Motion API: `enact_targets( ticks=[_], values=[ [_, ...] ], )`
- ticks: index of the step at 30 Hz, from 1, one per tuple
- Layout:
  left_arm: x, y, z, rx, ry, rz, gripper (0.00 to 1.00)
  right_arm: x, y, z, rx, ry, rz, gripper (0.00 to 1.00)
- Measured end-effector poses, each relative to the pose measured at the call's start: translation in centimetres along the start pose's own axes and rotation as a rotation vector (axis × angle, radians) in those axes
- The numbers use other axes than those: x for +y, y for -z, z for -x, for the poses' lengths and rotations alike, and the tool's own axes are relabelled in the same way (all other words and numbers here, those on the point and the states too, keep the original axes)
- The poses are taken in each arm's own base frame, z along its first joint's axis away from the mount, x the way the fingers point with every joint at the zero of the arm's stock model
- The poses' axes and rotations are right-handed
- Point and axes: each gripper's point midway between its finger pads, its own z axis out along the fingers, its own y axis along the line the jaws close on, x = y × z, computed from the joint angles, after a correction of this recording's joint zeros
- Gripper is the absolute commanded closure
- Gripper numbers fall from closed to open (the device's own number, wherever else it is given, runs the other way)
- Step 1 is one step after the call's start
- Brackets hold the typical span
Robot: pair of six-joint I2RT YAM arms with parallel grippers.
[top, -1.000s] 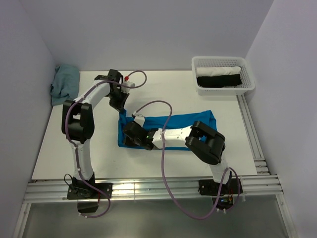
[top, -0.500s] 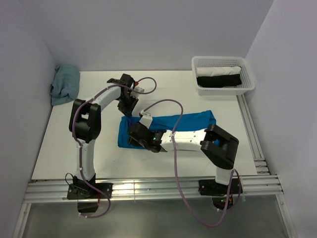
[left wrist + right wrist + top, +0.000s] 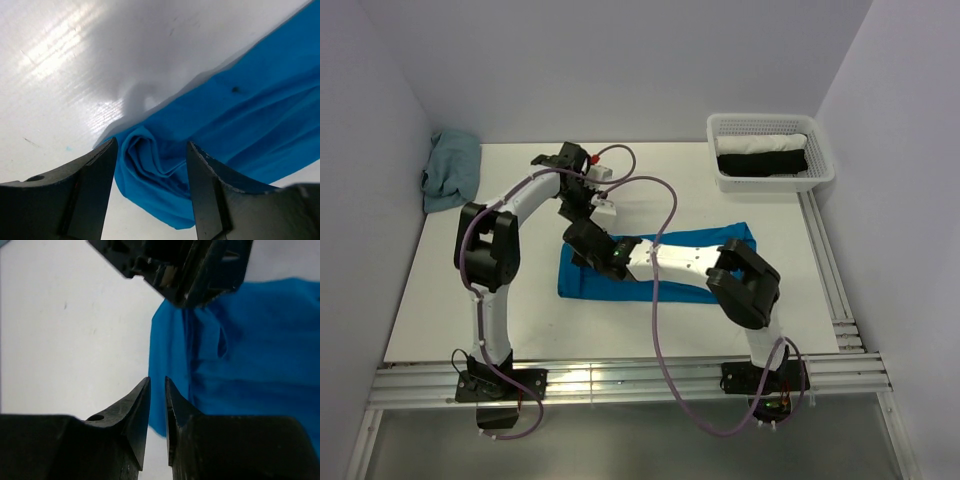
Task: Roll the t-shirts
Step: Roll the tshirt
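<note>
I see the left tool (image 3: 151,145) wide open, straddling a bunched corner of the blue t-shirt (image 3: 705,240) (not pinching it). The right tool (image 3: 157,385) is just beside, tips a sliver apart, holding nothing I can see. The blue t-shirt lies on the tabletop (image 3: 470,280), left of the white basket (image 3: 775,184).

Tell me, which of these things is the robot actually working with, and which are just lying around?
In the job:
blue t-shirt, folded into a long strip in the middle.

Just lying about:
crumpled teal cloth in the far left corner;
white mesh basket at the far right, holding a white roll and a black roll.
</note>
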Motion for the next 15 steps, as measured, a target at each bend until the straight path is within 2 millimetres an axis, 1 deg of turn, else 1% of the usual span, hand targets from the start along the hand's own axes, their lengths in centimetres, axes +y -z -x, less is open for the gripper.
enact_targets(
  ticks=[1, 4, 5, 8, 10, 12, 15],
  values=[
    [-0.1, 0.3, 0.5, -0.016, 0.004, -0.01, 0.37, 0.0, -0.6, 0.0, 0.002, 0.006, -0.01, 0.74],
    [-0.2, 1.2, 2.0, -0.061, 0.006, -0.032, 0.36, -0.4, -2.5, 0.1, 0.009, 0.029, -0.042, 0.66],
    [-0.1, 1.6, 2.5, -0.077, 0.006, -0.035, 0.36, -0.7, -3.1, 0.0, 0.015, 0.038, -0.052, 0.61],
    [0.5, 2.5, 3.8, -0.12, 0.018, -0.043, 0.35, -1.6, -4.0, -0.4, 0.031, 0.055, -0.077, 0.61],
    [1.1, 2.9, 4.0, -0.132, 0.034, -0.047, 0.35, -2.3, -4.3, -0.7, 0.049, 0.062, -0.096, 0.64],
    [1.7, 3.2, 3.9, -0.142, 0.06, -0.059, 0.35, -2.7, -4.6, -0.8, 0.06, 0.063, -0.102, 0.72],
    [3.4, 3.8, 3.7, -0.157, 0.102, -0.072, 0.35, -3.2, -4.9, -0.7, 0.073, 0.057, -0.102, 0.81]
  ],
)
